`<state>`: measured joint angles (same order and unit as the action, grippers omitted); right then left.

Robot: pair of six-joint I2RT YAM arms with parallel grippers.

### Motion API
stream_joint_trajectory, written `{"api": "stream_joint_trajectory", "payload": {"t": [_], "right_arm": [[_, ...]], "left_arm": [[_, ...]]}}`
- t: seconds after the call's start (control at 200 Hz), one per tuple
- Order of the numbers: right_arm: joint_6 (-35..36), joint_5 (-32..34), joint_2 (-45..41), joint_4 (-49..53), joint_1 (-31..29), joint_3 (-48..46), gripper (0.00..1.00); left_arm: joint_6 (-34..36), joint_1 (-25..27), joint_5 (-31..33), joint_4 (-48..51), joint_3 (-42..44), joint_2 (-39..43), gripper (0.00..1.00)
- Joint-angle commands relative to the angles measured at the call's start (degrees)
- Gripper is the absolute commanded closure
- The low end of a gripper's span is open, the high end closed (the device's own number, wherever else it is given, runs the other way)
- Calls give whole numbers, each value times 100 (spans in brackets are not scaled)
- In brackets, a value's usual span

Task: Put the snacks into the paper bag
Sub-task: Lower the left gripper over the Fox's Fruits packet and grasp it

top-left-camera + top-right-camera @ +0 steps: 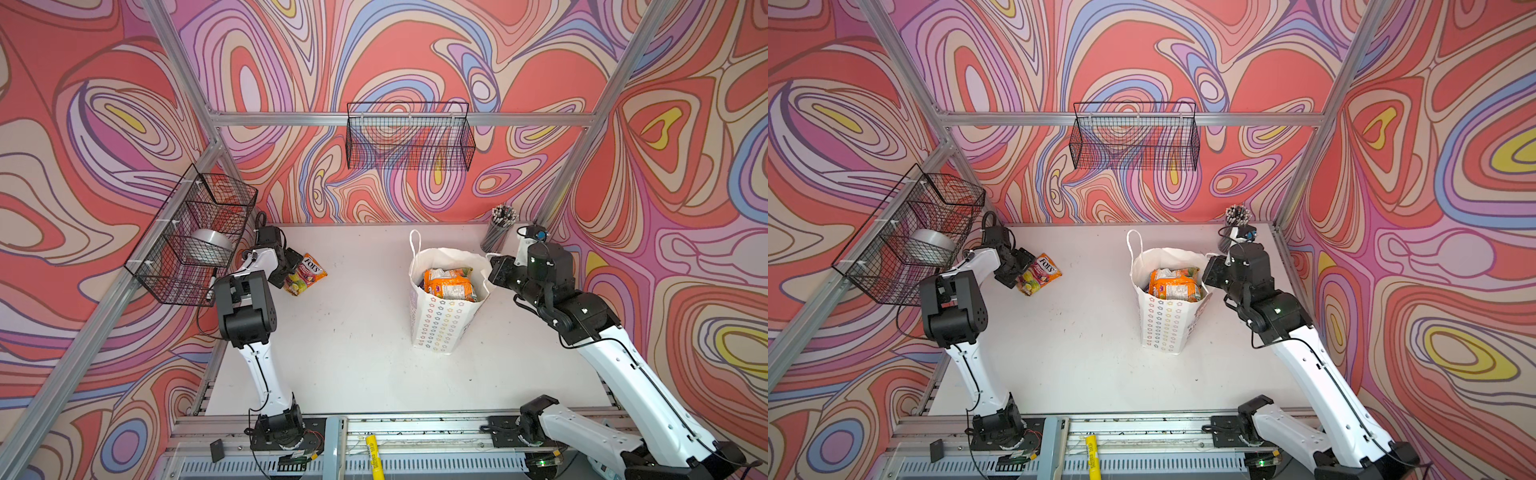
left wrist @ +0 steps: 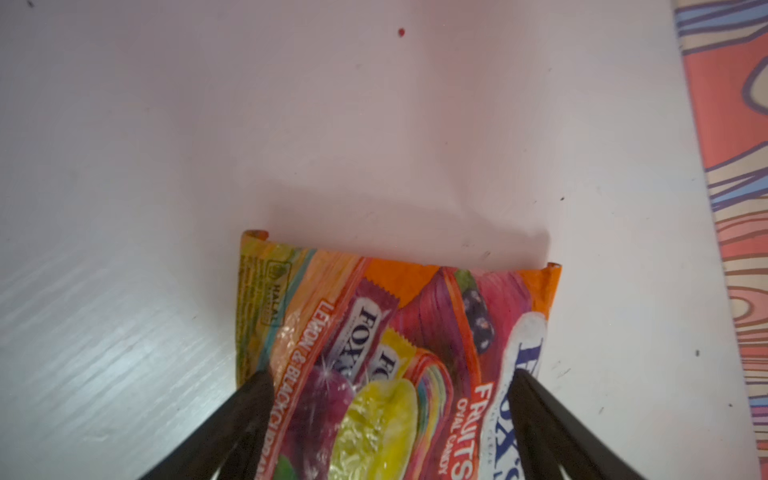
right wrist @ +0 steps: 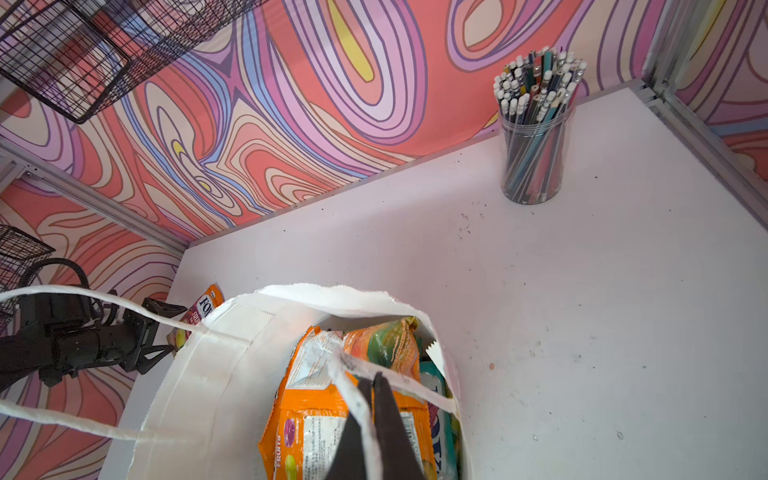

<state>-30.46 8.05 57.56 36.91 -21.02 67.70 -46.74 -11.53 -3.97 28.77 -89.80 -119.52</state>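
Note:
One snack, an orange FOX'S packet (image 1: 306, 274) (image 1: 1040, 274) (image 2: 395, 328), lies flat on the white table at the far left. My left gripper (image 1: 289, 268) (image 1: 1016, 271) (image 2: 388, 378) is low over it and open, one finger at each side edge of the packet. The paper bag (image 1: 440, 324) (image 1: 1163, 328) (image 3: 232, 332) stands upright right of centre, with orange and teal snacks (image 1: 449, 284) (image 1: 1173, 284) (image 3: 316, 415) inside. At the bag's right rim my right gripper (image 1: 492, 262) (image 1: 1208, 272) (image 3: 372, 380) is shut on a white cord handle (image 3: 353, 365).
A clear cup of pencils (image 1: 498, 230) (image 3: 534, 137) stands in the far right corner, just behind my right arm. Black wire baskets hang on the back wall (image 1: 409, 137) and the left frame (image 1: 195, 237). A yellow marker (image 1: 374, 455) lies on the front rail.

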Motion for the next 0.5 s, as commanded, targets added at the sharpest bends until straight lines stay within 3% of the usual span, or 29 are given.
{"api": "stream_joint_trajectory", "payload": {"t": [0.0, 0.245, 0.491], "right_arm": [[-87, 174, -187, 322, 23, 184, 100], [-26, 226, -324, 467, 19, 317, 100], [68, 210, -377, 382, 23, 298, 100]], "left_arm": [[-81, 140, 411, 853, -158, -30, 11], [-29, 362, 753, 1628, -712, -202, 16], [-266, 565, 853, 1397, -231, 152, 11]]}}
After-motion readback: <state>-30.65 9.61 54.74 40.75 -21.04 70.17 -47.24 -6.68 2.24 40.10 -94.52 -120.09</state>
